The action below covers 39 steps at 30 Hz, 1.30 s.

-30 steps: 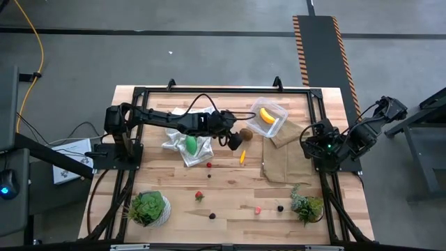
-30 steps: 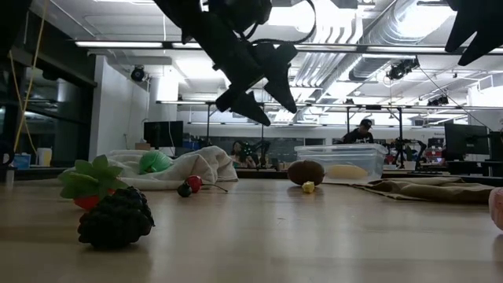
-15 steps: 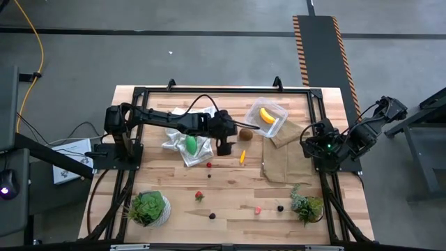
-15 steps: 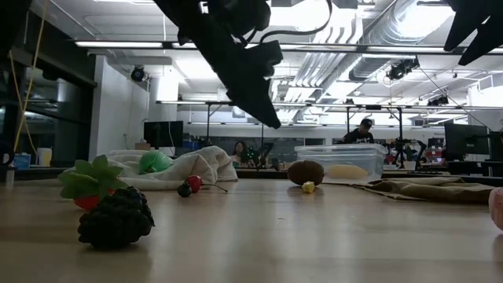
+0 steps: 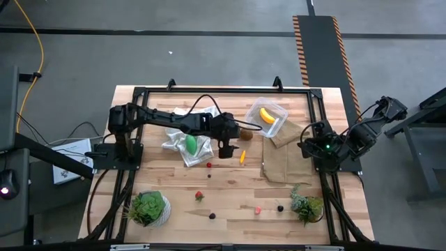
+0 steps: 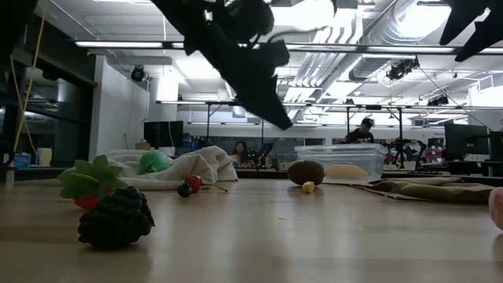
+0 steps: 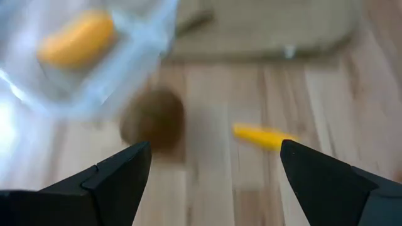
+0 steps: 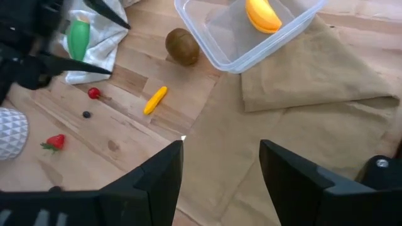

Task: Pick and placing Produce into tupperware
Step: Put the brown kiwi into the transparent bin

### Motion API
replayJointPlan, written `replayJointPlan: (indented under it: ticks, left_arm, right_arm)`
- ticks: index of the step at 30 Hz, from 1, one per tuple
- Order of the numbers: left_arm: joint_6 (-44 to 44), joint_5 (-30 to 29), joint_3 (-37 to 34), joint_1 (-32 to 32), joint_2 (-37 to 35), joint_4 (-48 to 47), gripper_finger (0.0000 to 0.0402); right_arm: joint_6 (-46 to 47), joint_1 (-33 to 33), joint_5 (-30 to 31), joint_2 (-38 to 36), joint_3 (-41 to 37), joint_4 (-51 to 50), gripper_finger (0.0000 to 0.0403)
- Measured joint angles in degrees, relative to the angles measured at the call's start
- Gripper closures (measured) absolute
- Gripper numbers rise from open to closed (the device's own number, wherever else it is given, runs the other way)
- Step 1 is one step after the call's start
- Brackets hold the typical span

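**Left gripper spread above the kiwi, banana already boxed**

Grey workshop floor surrounds the wooden desk (image 5: 230,185). From above, the left gripper (image 5: 224,148) hangs over the middle of the desk, close to the brown kiwi (image 5: 246,134) and the small orange-yellow piece (image 5: 242,157). Just beyond the kiwi sits the clear tupperware (image 5: 267,119) with the yellow banana (image 5: 267,115) inside it. A green oval (image 5: 190,143) lies on the white cloth (image 5: 182,144). The right gripper (image 5: 307,148) waits at the desk's right edge, beside the brown cloth (image 5: 286,162).

At desk height, the kiwi (image 6: 306,172) rests just in front of the tupperware (image 6: 339,161), a strawberry (image 6: 89,189) and a dark berry (image 6: 115,218) nearer the camera.

Past the left wrist, the fingers (image 7: 119,172) stand wide apart and hold nothing; kiwi (image 7: 152,119) and yellow piece (image 7: 264,136) lie below.

Past the right wrist, the fingers (image 8: 154,182) are parted and empty over the brown cloth (image 8: 301,119); the banana (image 8: 263,15) lies in the tupperware (image 8: 239,56).
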Motion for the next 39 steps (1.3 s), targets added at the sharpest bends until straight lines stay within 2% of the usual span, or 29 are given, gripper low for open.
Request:
replayJointPlan:
  ticks: [13, 21, 28, 32, 39]
  left_arm:
    - [0.8, 1.9, 5.5, 2.5, 3.0, -2.9, 0.0060]
    - [2.3, 5.1, 5.5, 3.9, 5.4, -6.4, 0.0060]
    - [3.0, 5.0, 5.6, 3.8, 6.4, -4.4, 0.0060]
    - [3.2, 2.7, 5.6, 3.8, 6.4, -1.6, 0.0060]
    - [4.5, 3.3, 5.7, 4.2, 7.6, -0.7, 0.0060]
  right_arm:
    - [1.0, 0.0, 0.0, 2.5, 0.0, 2.1, 0.0203]
    - [1.0, 0.0, 0.0, 4.0, 0.0, 3.9, 0.0203]
    - [1.0, 0.0, 0.0, 4.1, 0.0, 4.8, 0.0203]
    - [1.0, 0.0, 0.0, 4.1, 0.0, 5.1, 0.0203]
    - [1.0, 0.0, 0.0, 4.1, 0.0, 6.4, 0.0203]
